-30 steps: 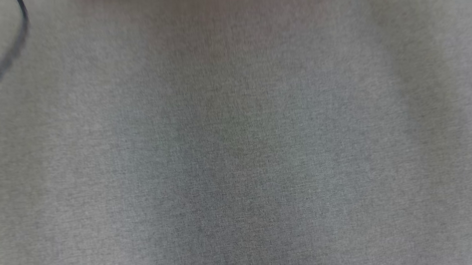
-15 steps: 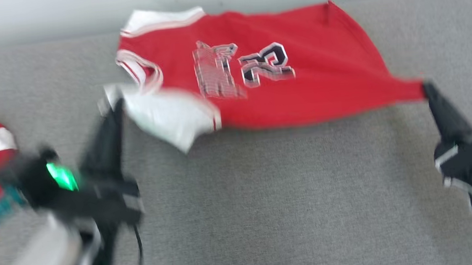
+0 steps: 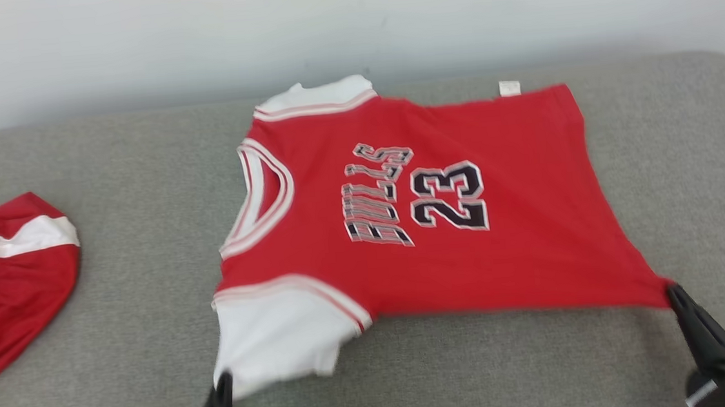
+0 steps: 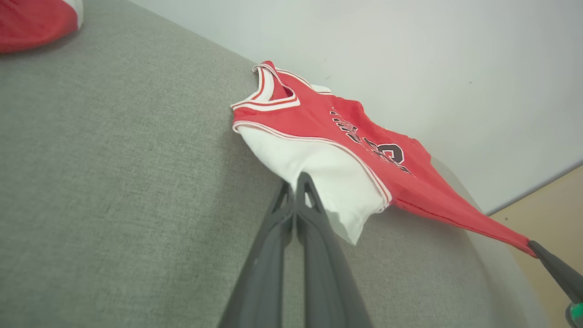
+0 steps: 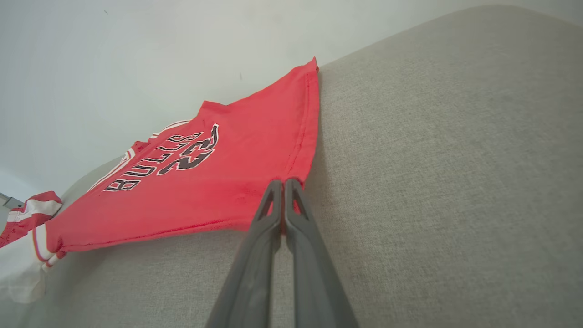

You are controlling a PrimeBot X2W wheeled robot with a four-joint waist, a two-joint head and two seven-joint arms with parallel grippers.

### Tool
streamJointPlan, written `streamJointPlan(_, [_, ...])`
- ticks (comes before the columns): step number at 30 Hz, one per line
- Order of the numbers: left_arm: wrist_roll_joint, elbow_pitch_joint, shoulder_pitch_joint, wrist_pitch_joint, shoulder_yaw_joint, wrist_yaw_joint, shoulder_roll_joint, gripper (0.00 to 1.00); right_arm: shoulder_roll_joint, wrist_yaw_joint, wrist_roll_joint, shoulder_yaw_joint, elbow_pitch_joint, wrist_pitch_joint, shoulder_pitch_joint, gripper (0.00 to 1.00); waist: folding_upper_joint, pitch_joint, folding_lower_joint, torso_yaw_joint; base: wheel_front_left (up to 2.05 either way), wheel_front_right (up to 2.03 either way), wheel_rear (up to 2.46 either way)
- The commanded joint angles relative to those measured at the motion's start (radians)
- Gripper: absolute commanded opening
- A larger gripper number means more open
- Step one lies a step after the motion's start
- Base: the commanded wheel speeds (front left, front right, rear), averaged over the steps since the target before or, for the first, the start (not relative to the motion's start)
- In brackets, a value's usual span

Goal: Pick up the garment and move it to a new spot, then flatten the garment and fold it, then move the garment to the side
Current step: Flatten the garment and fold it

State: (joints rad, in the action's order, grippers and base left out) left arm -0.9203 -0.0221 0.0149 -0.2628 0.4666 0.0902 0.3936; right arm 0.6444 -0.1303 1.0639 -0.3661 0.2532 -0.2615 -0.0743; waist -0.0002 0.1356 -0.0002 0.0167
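Note:
The garment (image 3: 444,249) is a red jersey with white sleeves and "BULLS 23" on its chest. It is spread over the grey cushioned surface (image 3: 109,184), neck to the left and hem to the right. My left gripper (image 3: 223,377) is shut on the edge of the near white sleeve, which the left wrist view shows at the fingertips (image 4: 295,180). Pinching the near hem corner, my right gripper (image 3: 670,289) is also shut, and the red cloth is pulled to a point there. The right wrist view shows that corner at my right gripper (image 5: 283,182).
A second red and white garment (image 3: 13,289) lies bunched at the left edge of the surface. A pale wall (image 3: 348,23) rises right behind the far edge. Bare grey fabric runs in front of the jersey and to its right. An upright wooden panel stands beyond the right end.
The head camera has tilted up, so the whole picture has shifted. The jersey hung stretched and blurred between the two grippers; now it lies spread flatter, with both grippers still shut on it.

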Motion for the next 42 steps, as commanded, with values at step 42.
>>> streamJointPlan(42, [0.217,0.282,0.345,0.139,0.002,-0.204,-0.011,0.0,-0.067,-0.001,-0.118,0.039,0.113,0.06,-0.106,0.0,0.0002,0.023,0.0002,-0.035,0.0,0.0,0.0])
